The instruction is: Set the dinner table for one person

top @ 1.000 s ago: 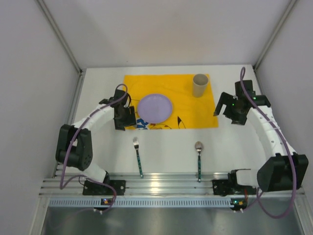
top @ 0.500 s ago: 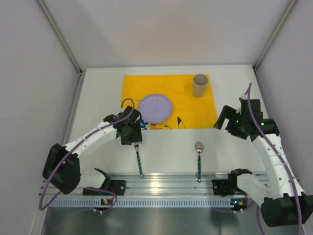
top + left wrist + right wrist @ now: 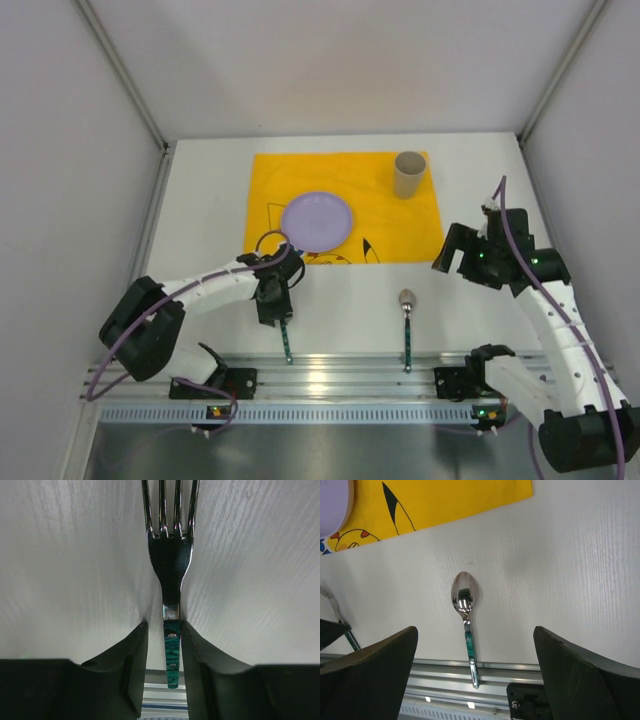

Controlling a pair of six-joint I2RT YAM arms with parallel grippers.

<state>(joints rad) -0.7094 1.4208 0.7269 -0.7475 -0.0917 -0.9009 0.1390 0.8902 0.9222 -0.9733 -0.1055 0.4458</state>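
A fork (image 3: 286, 342) (image 3: 170, 560) with a green handle lies on the white dinner table (image 3: 200, 200), tines pointing away. My left gripper (image 3: 274, 305) (image 3: 164, 625) is down over it and straddles its neck. The right finger touches the handle and a thin gap shows at the left finger. A matching spoon (image 3: 407, 315) (image 3: 465, 600) lies to the right, its handle end on the rail. My right gripper (image 3: 448, 258) (image 3: 475, 628) hangs wide open above and right of the spoon, holding nothing.
A yellow cartoon placemat (image 3: 400, 225) (image 3: 445, 500) lies further back with a lilac plate (image 3: 317, 220) (image 3: 335, 505) and a beige cup (image 3: 409, 174) on it. A ribbed aluminium rail (image 3: 330, 375) runs along the near edge. Grey walls enclose the sides.
My left arm swung from the placemat's left edge down onto the fork, and its jaws narrowed around the handle. The right gripper moved nearer, toward the spoon.
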